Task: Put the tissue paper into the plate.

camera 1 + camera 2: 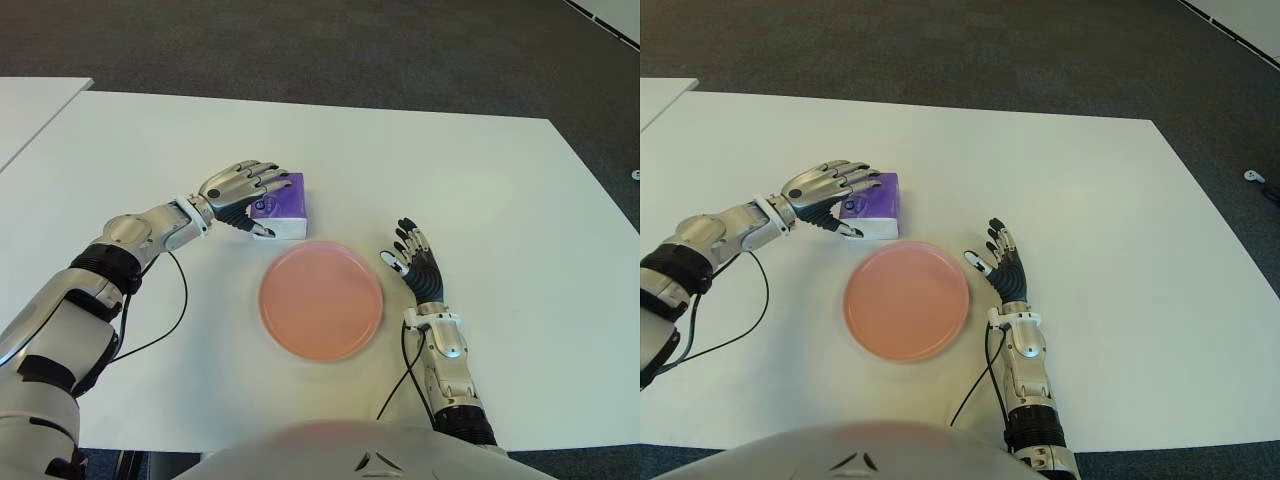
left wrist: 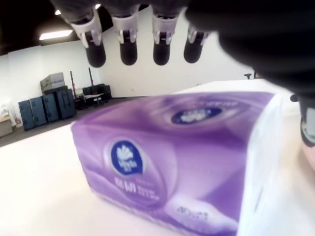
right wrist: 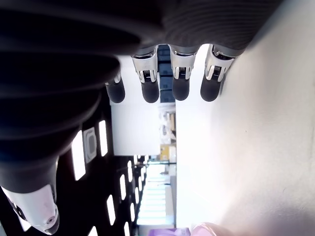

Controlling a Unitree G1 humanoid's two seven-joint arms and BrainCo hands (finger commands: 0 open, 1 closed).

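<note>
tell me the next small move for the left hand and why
Probably move the open left hand further right over the tissue pack. Its fingers arch over the pack's top without visibly pressing it, and the pack still lies on the table beside the pink plate. The right hand shows open, right of the plate.

White table (image 1: 500, 200), dark carpet floor (image 1: 300, 45), second white table (image 1: 30, 105) at left

Both eye views look forward and down from the head at the white surface (image 1: 480, 180), sharing the whole scene from slightly offset spots. Each wrist view looks out close past its own fingers (image 2: 129, 51), low over that surface.
</note>
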